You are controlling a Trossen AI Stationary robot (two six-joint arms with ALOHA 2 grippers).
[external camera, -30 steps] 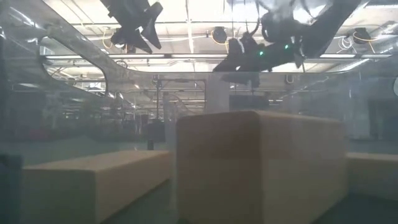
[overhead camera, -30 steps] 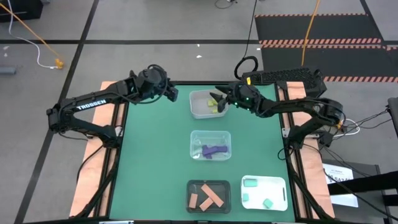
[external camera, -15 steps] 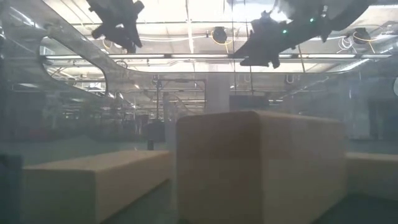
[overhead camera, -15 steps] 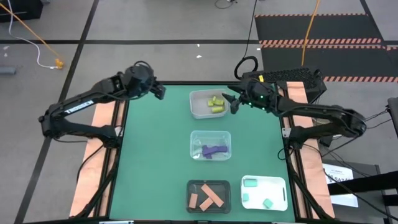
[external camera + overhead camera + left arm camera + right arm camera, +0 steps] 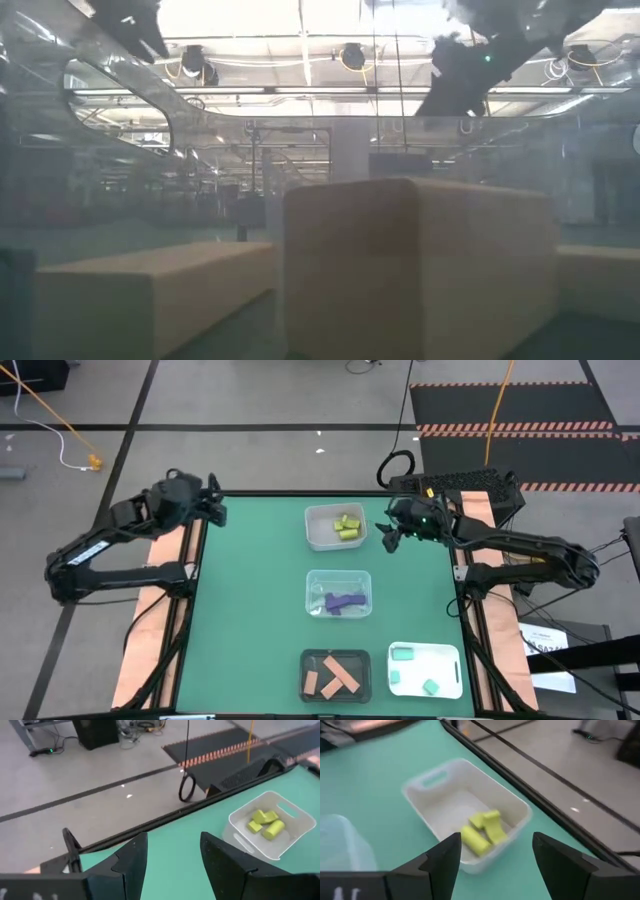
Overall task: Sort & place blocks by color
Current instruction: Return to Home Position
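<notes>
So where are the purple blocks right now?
In the high view, the purple blocks lie inside the clear tray at the middle of the table, between the pale tray of yellow-green blocks and the black tray of pink blocks.

A: Left side, pose?

B: Left arm (image 5: 105,540) folded, elbow out past the left edge of the surface (image 5: 250,610). Left gripper (image 5: 214,510) sits over the far left corner, held high. Fingers (image 5: 131,862) parted, gap clear, nothing gripped.

A: Right side?

B: Right arm (image 5: 510,545) reaches in from the right edge, forearm nearly level. Right gripper (image 5: 388,538) is near the far right part of the surface, tilted down and pointing inward. Its fingers (image 5: 442,865) are spread wide and empty.

A: Height check, low view?

B: Right gripper up by the top edge, well off the surface; only a dark piece of the left arm shows at the top corner.
</notes>
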